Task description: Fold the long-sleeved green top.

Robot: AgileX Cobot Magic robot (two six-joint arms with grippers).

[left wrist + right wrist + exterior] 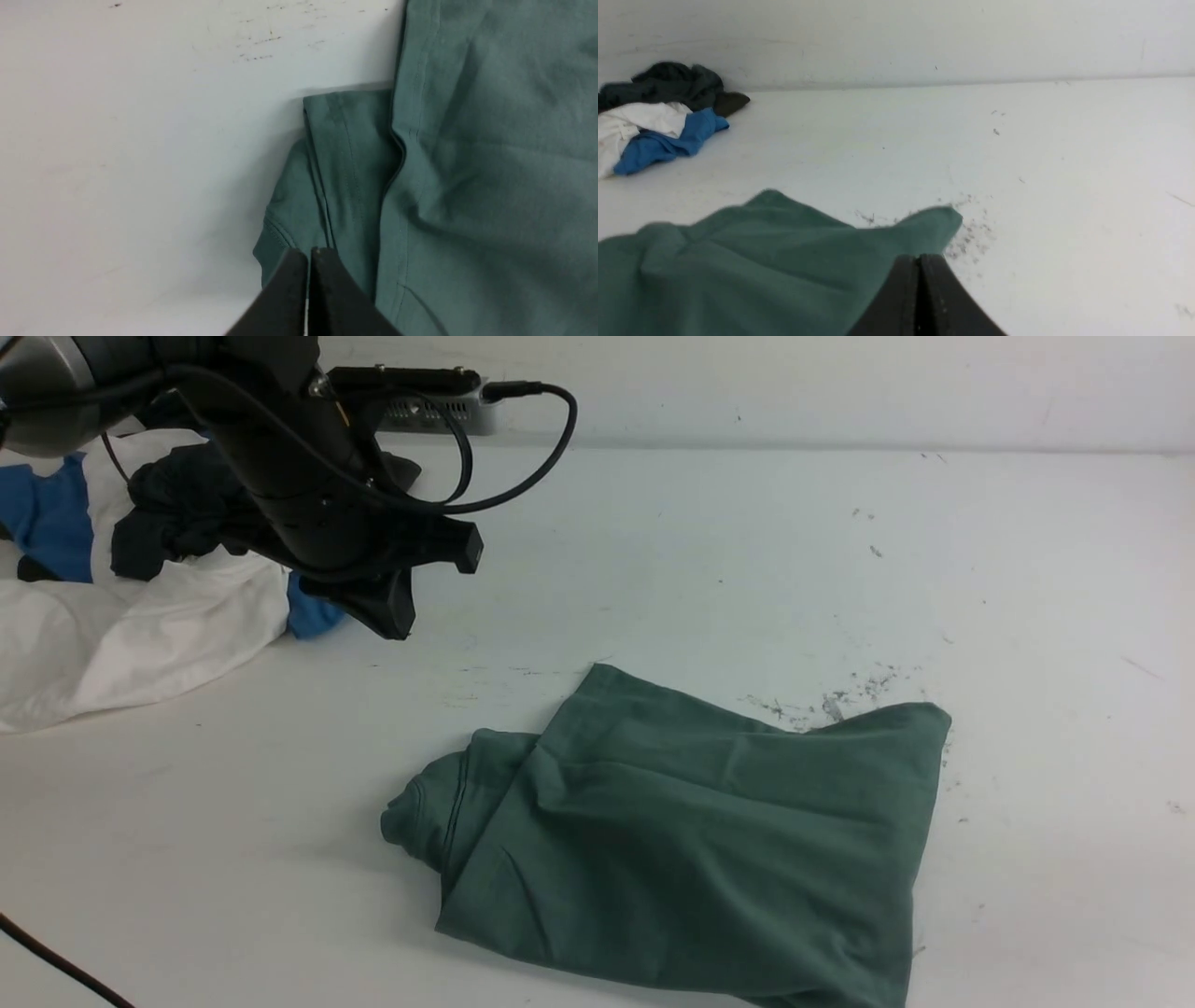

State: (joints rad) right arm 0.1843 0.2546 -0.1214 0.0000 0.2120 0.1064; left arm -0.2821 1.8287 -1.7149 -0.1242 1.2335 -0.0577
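The green long-sleeved top (691, 831) lies folded into a rough rectangle on the white table, in the near middle, with its ribbed neck edge bunched at its left end. My left gripper (403, 616) hangs shut and empty in the air at the upper left, well above the table and apart from the top. In the left wrist view its fingertips (308, 253) are pressed together over the top's (467, 186) neck end. The right gripper (920, 257) is also shut, with nothing between its fingers, in the air on the near side. My right arm is out of the front view.
A pile of clothes sits at the far left: a white garment (140, 616), a dark charcoal one (187, 509) and a blue one (47, 518); the right wrist view also shows the pile (658, 116). A grey camera sits on my left arm. A black cable (56, 961) crosses the near left corner.
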